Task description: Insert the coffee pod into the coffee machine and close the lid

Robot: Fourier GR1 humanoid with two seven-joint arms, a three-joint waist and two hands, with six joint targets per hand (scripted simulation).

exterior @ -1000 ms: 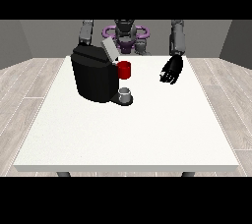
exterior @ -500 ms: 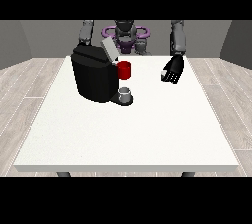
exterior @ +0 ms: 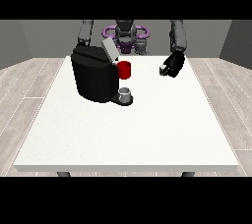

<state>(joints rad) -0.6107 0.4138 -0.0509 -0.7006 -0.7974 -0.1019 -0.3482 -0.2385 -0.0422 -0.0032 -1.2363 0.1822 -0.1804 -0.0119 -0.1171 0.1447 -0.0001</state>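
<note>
Table (exterior: 128,129) fills our view; the black coffee machine (exterior: 94,75) stands lid-up. At the view's right, we see the robot hand (exterior: 173,64) has curled around a small pale coffee pod (exterior: 163,69), now lifted for insertion.

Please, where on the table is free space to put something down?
The near half of the table, in front of the coffee machine, is bare, also the strip between the cup and the hand at the view's right. Crowded around the machine and red part.
</note>
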